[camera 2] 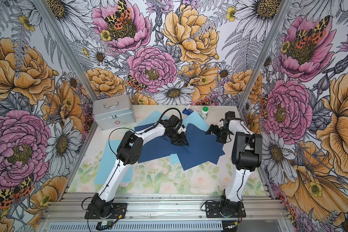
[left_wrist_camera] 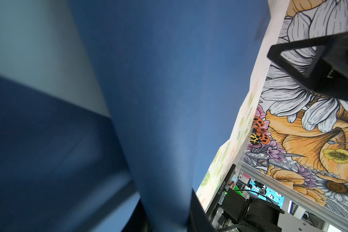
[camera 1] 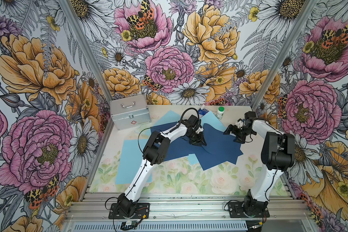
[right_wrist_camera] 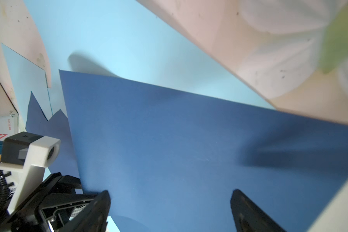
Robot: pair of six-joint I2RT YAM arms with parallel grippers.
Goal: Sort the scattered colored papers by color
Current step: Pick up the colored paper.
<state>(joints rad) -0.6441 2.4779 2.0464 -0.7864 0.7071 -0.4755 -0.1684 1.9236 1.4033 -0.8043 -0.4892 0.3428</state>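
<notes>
Because the colored papers overlap, only visible parts can be counted: four light blue areas (camera 1: 129, 160) and at least three navy sheets (camera 1: 175, 154) lie on the surface (camera 1: 179, 176).

- Silver case (camera 1: 130, 114): one, closed, at a rear corner of the surface.
- Light blue areas: one just beside the case front, one well forward of it, one behind the navy pile, and a small one at the middle of the pile's front edge.
- Navy sheets: fanned mid-surface, forward of the case and to its side.
- Left gripper (camera 1: 198, 141): its fingers are closed to a narrow gap on the edge of the top navy sheet (camera 1: 219, 140), which creases there. The left wrist view shows that sheet (left_wrist_camera: 169, 100) rising between them.
- Right gripper (camera 1: 233, 136): its fingers (right_wrist_camera: 247, 213) are spread wide above the same sheet's far edge and hold nothing.
- Other items: one printed packet (camera 1: 203, 111) and one green-capped bottle (camera 1: 220, 112), along the rear edge away from the case.
</notes>
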